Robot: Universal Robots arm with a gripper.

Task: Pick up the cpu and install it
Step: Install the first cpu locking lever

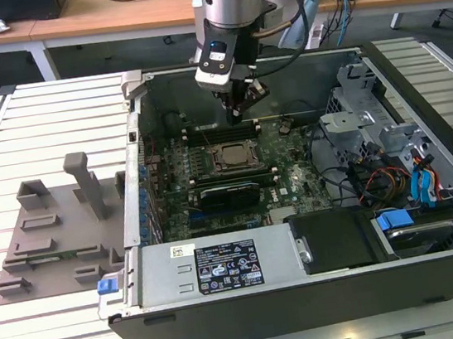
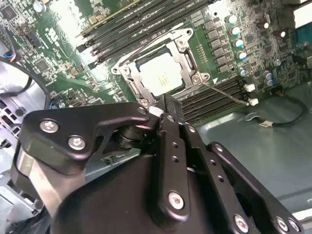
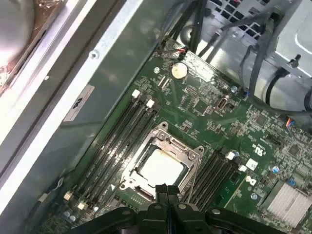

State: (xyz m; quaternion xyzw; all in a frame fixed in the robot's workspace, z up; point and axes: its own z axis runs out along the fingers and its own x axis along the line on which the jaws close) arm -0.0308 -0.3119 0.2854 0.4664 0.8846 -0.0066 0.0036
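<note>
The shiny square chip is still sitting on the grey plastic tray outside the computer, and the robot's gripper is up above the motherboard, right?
Not quite. The cpu lies in the socket on the motherboard, as both wrist views show, not on the grey tray. The gripper is above the motherboard.

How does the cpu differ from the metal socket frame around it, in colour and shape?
The cpu is a flat, pale silver square with a plain top; the socket frame is a darker grey open frame with screws at its corners. The cpu lies inside; the socket frame encloses it. Both sit on the green motherboard, below the gripper.
</note>
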